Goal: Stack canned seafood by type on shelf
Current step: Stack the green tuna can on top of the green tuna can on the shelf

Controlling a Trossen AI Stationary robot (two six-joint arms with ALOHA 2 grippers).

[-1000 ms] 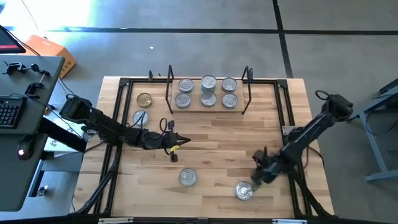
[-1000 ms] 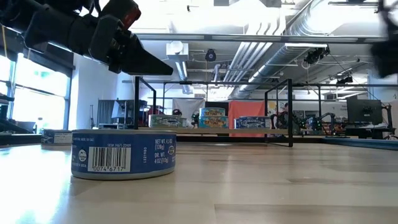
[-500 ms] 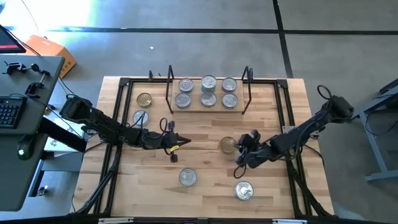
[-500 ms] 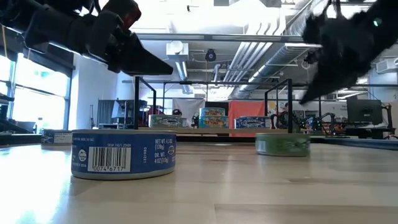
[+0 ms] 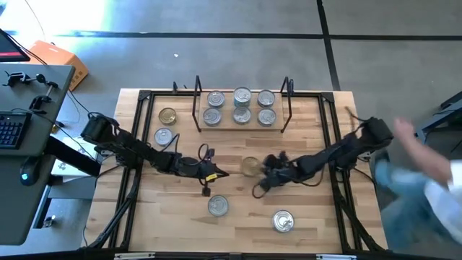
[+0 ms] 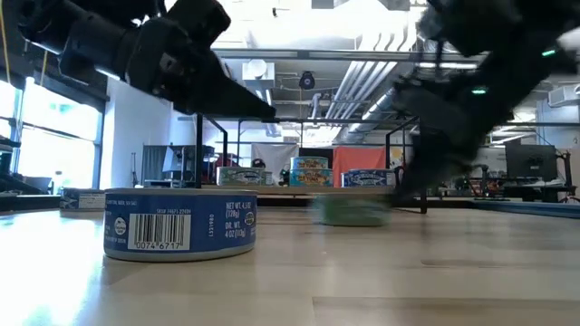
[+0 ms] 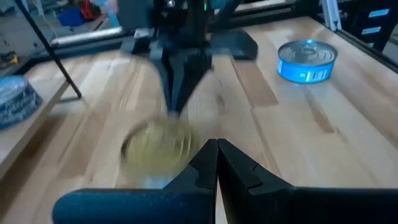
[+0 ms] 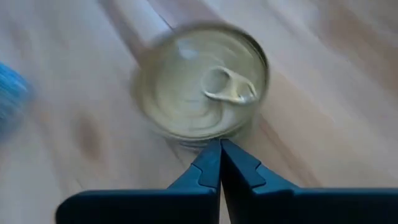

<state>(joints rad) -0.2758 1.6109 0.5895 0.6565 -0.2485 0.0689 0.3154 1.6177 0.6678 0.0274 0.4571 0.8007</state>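
nearest the front edge of the light wooden counter (image 5: 238,217) sit two short round silver-lidded tins (image 5: 218,206), one with a blue label, well apart from each other; mid-counter, the right hand (image 5: 258,191) has its fingers pressed together, holding nothing, its tip right up against a gold-lidded round tin with a green side (image 5: 250,167); just beyond that tin the left hand (image 5: 224,174) hovers, also pinched to a point and empty; two more tins lie near the left edge; at the far edge the low pale-wood shelf with black wire ends (image 5: 242,126) carries at least seven silver-lidded tins in two rows, one stacked on another in the middle. the step looks like nudging the gold tin toward the left hand; next calls for opening a hand and gripping it.
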